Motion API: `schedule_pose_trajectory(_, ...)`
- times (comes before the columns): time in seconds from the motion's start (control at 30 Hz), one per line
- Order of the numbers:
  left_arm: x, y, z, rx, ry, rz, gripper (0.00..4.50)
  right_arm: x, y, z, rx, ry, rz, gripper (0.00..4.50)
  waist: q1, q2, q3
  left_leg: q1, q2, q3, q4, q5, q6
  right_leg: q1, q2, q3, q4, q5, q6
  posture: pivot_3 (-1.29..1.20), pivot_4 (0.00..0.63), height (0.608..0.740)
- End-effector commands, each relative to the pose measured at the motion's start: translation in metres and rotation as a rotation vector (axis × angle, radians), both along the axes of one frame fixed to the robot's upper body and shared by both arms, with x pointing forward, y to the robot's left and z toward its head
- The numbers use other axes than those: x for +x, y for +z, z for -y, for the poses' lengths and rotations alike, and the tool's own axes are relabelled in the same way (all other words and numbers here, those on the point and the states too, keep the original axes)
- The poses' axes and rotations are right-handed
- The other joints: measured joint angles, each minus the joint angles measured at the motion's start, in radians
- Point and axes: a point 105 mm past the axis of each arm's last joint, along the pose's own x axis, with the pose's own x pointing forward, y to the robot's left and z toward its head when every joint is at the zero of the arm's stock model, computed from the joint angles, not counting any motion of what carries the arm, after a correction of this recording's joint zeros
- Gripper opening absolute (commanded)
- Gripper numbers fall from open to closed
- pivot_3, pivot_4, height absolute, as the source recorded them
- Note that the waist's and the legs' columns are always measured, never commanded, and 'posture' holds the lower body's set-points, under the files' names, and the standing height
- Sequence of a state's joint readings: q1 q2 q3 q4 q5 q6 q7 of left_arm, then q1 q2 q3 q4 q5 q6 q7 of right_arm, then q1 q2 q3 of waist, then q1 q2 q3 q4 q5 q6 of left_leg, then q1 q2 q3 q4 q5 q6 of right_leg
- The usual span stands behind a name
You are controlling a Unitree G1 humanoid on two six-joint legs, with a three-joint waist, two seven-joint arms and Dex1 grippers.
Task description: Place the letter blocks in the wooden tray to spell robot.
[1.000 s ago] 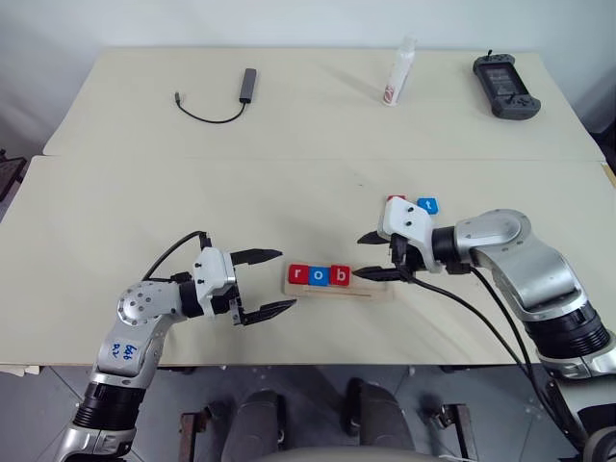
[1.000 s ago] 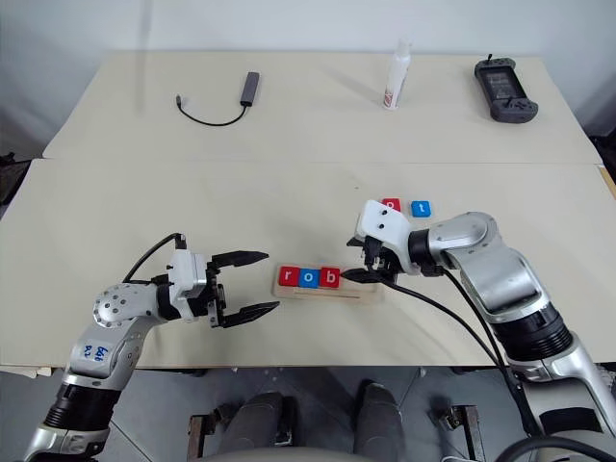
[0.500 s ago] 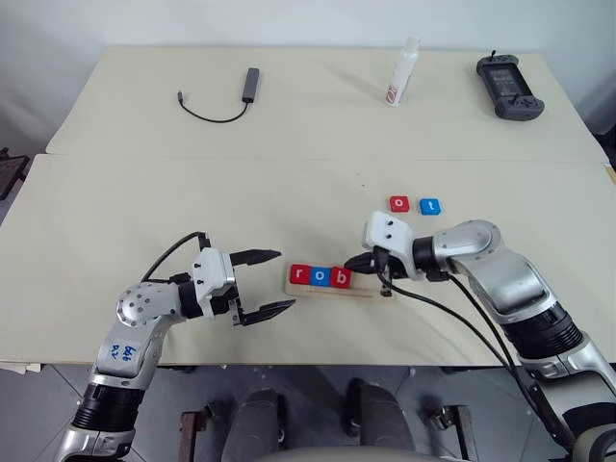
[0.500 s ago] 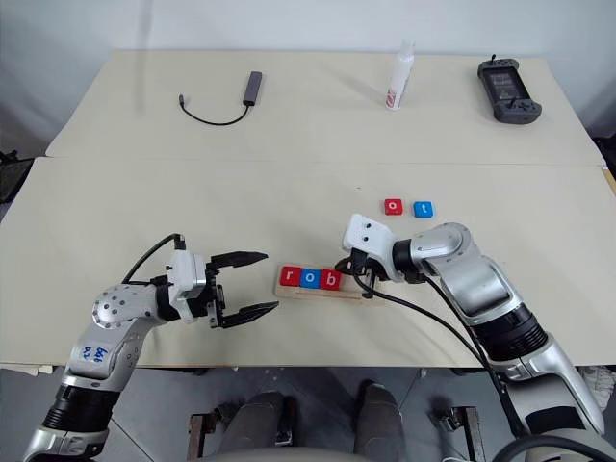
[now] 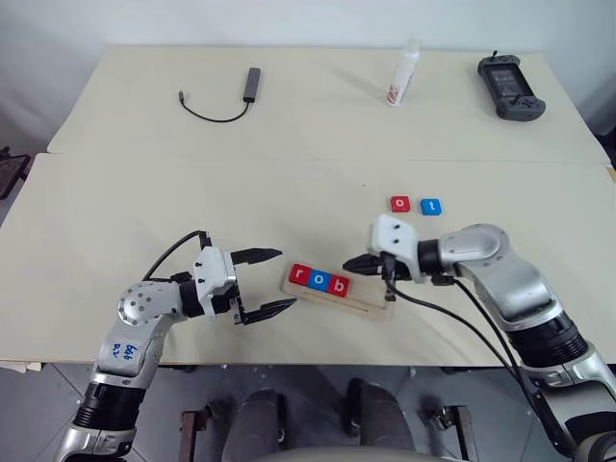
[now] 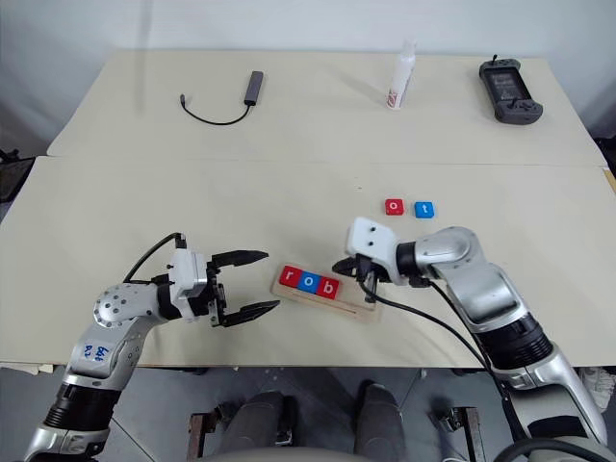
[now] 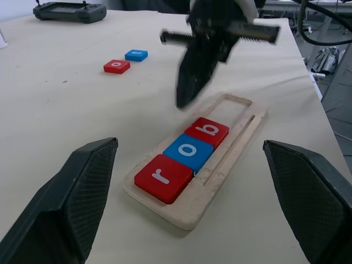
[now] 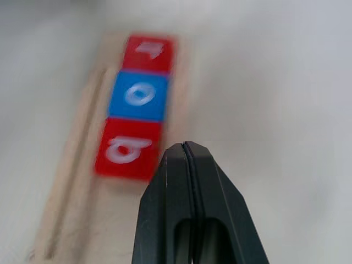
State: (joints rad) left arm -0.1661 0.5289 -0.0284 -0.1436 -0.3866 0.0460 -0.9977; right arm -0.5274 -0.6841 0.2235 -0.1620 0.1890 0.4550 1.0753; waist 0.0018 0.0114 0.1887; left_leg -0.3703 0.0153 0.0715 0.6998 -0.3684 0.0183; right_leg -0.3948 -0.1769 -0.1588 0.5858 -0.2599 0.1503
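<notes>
The table point(image 5: 144, 192) lies bare around the wooden tray point(image 5: 371, 304); the right gripper point(image 5: 350, 262), fingers together, blocks its empty half from above.

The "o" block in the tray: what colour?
Blue, the "o" block, between two red ones; clearest in the left wrist view.

Wooden tray point(image 8: 66, 181) — blurred, its near end cut off.
</notes>
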Motion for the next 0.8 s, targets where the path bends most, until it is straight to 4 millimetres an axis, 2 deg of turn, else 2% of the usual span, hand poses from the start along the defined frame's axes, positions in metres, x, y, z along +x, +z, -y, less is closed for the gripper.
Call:
schedule_pose_trajectory(0.03, 0.001, 0.005, 0.004, 0.001, -0.026, 0.023, 4.50, -0.009, 0.011, 0.015, 0.005, -0.009, 0.045, 0.02, 0.002, 0.000, 0.000, 0.000, 0.000, 0.000, 0.000, 0.000, 0.000, 0.000, 0.000, 0.000, 0.000, 0.000, 0.000, 0.00, 0.150, 0.740)
schedule_pose_trajectory(0.2, 0.002, 0.006, 0.003, 0.005, -0.034, 0.023, 4.50, -0.036, -0.008, 0.030, -0.061, -0.012, -0.116, 0.02, 0.000, 0.000, 0.000, 0.000, 0.000, 0.000, -0.001, 0.000, 0.000, 0.000, 0.000, 0.000, 0.000, 0.000, 0.000, 0.00, 0.150, 0.740)
schedule_pose_trajectory(0.33, 0.002, 0.005, 0.003, 0.007, -0.040, 0.018, 4.50, -0.040, -0.022, 0.037, -0.103, -0.077, -0.174, 0.02, -0.002, 0.000, 0.000, 0.001, 0.000, 0.000, 0.000, 0.000, 0.000, 0.000, 0.000, 0.000, 0.000, 0.000, 0.000, 0.00, 0.150, 0.740)
schedule_pose_trajectory(0.53, 0.000, 0.005, 0.002, 0.011, -0.044, 0.011, 4.50, -0.034, -0.026, 0.034, -0.110, -0.127, -0.176, 0.02, -0.002, 0.000, 0.000, 0.001, 0.000, 0.000, 0.000, 0.000, 0.000, 0.000, 0.000, 0.001, 0.000, 0.000, 0.000, 0.00, 0.150, 0.740)
schedule_pose_trajectory(0.8, -0.001, 0.005, 0.002, 0.011, -0.036, 0.012, 4.50, -0.014, -0.025, 0.033, -0.121, -0.191, -0.113, 0.02, 0.000, 0.000, 0.000, 0.001, 0.000, 0.000, 0.000, 0.000, 0.000, 0.000, 0.000, 0.000, 0.000, 0.000, 0.000, 0.00, 0.150, 0.740)
